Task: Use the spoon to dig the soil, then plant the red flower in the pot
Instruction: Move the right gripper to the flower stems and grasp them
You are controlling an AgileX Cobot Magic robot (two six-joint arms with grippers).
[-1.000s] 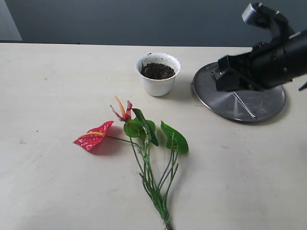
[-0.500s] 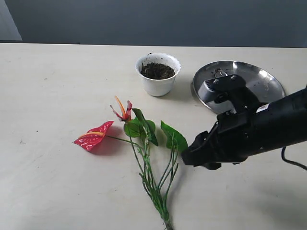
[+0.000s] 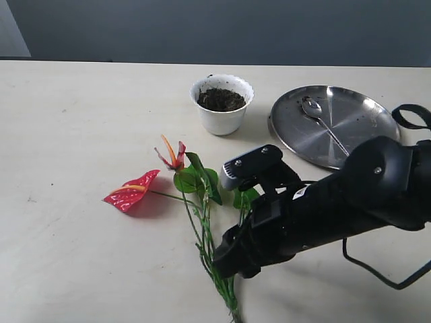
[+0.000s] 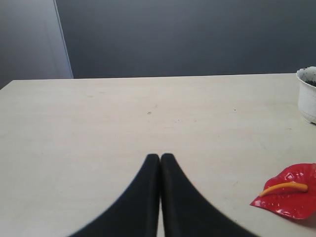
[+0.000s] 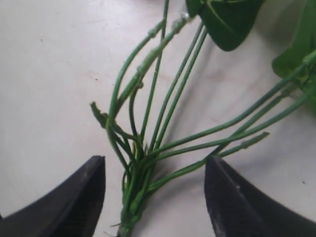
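Note:
The red flower (image 3: 131, 190) lies flat on the table, its green stems (image 3: 205, 235) running toward the front edge. My right gripper (image 3: 227, 264) is low over the stem bundle, open, with the stems (image 5: 134, 200) between its fingers and neither finger touching them. The white pot (image 3: 221, 114) stands behind the flower with dark soil (image 3: 221, 99) in it. The spoon (image 3: 323, 124) lies on the steel plate (image 3: 363, 111). My left gripper (image 4: 160, 157) is shut on nothing, above bare table, with a red bloom (image 4: 289, 197) and the pot (image 4: 308, 96) off to one side.
The round steel plate sits at the back right, next to the pot. The right arm's black body covers the table between the plate and the stems. A dark wall runs behind the table's far edge.
The right arm has left the plate, where the spoon now lies, and swung down to the front over the flower stems. Its jaws have opened wide.

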